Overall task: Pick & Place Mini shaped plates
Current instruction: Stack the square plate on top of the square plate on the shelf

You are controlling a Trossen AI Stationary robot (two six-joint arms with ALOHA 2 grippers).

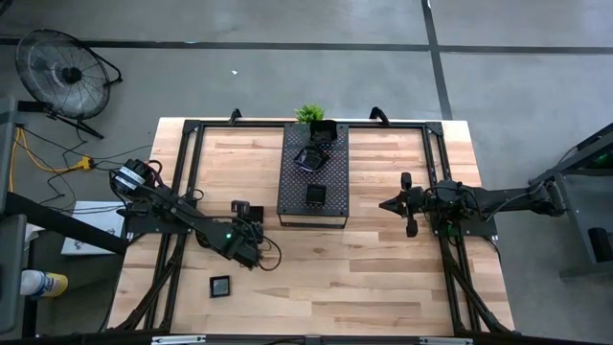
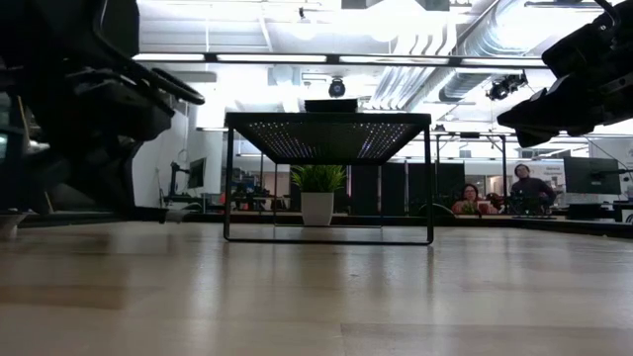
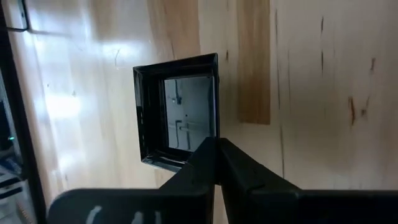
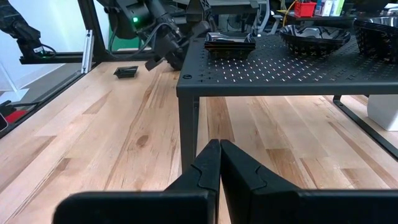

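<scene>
My left gripper (image 3: 216, 142) is shut on a small square black plate (image 3: 177, 112) just left of the tray's near end; in the high view the plate shows beside the gripper's fingers. Another square mini plate (image 1: 220, 286) lies flat on the wood nearer the front edge, and shows in the right wrist view as well (image 4: 126, 71). Three plates (image 1: 314, 195) (image 1: 311, 156) (image 1: 321, 131) rest on the perforated tray (image 1: 287, 211). My right gripper (image 1: 388, 204) waits shut at the tray's right side, above the table. My left gripper pinches the square plate's near rim, close to one corner (image 3: 205, 148), between its two shut fingers. The fingers slant down from the table's left. My own fingers hide the exact place of contact. I cannot tell whether the plate is clear of the wood.
The tray stands on thin black legs (image 4: 188, 124) with room beneath it. A small green plant (image 1: 309, 114) sits at the tray's far end. Black frame rails (image 1: 182, 211) run along both sides of the table. Bare wood lies between the arms near the front edge.
</scene>
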